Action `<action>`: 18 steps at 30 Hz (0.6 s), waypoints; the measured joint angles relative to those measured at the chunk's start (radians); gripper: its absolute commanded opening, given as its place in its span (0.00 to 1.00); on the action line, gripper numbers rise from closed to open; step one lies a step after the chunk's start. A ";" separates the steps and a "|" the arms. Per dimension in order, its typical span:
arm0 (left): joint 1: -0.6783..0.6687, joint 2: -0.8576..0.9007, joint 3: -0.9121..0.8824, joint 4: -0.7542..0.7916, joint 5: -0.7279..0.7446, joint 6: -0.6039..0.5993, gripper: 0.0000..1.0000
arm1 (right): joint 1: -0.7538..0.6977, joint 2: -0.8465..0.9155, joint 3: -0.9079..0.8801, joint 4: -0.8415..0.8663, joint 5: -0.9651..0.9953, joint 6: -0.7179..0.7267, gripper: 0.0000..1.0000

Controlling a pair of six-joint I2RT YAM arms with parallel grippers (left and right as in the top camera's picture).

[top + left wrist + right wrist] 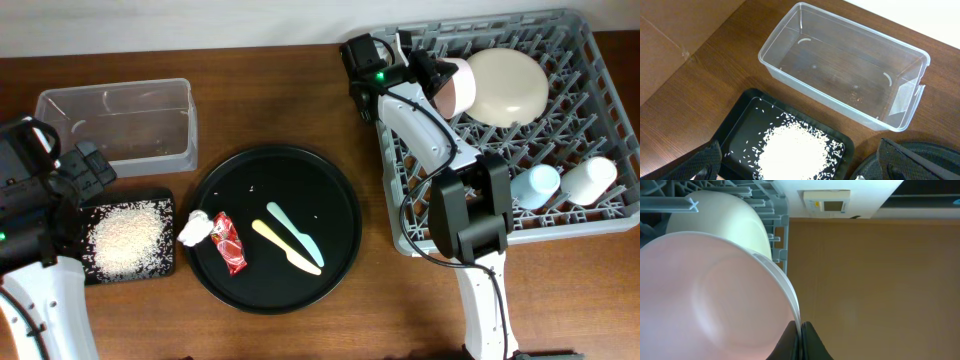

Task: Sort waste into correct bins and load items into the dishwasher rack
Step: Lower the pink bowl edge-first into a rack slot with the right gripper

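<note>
My right hand [801, 336] is clenched on the rim of the pinkish-white bowl [715, 305], fingers pinching the edge thin between them; the bowl is tipped up on edge at the far left corner of the dishwasher rack [600, 60], just beside the cream plate [510, 85]; I can't tell if they touch; the plate leans among the pegs, broad face up toward the overhead camera; light blue cup [540, 183] and white cup [590, 178] lie side by side at the right of the rack, the white one's long axis slanting from near-left to far-right; my left hand [799, 150] is released, fingers spread wide, nothing in it, hanging by the far left corner of the black rectangular tray [735, 120]; rice [795, 152] is heaped in that tray, a few grains scattered around the heap; clear tub [790, 27] is just beyond it, long axis left-right in the overhead view; round black tray [300, 180] is mid tabletop [380, 320]; on it the mint-green utensil [295, 232] and yellow utensil [285, 247] lie close together, both long axes diagonal from far-left to near-right, closing in at the near-right ends; red wrapper [230, 243] is left of them, long axis roughly far-to-near; white tissue [196, 229] is on the tray's left rim, touching the wrapper's far end.
</note>
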 measured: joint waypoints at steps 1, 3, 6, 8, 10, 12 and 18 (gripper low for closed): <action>0.000 0.000 0.000 0.000 0.000 0.000 0.99 | 0.000 0.000 0.000 0.000 0.003 0.001 0.04; 0.000 0.000 0.000 0.000 0.000 0.000 0.99 | 0.000 0.000 0.000 0.000 0.004 0.005 0.04; 0.000 0.000 0.000 0.000 0.000 0.000 0.99 | 0.000 0.000 0.000 0.000 0.016 0.006 0.04; 0.000 0.000 0.000 0.000 0.000 0.000 0.99 | 0.000 0.000 0.000 0.000 0.019 0.004 0.04; 0.000 0.000 0.000 0.000 0.000 0.000 0.99 | 0.000 0.000 0.000 0.000 0.018 -0.003 0.04; 0.000 0.000 0.000 0.000 0.000 0.000 0.99 | 0.000 0.000 0.000 0.000 0.018 -0.008 0.04; 0.000 0.000 0.000 0.000 0.000 0.000 0.99 | 0.000 0.001 0.000 0.017 0.014 -0.023 0.04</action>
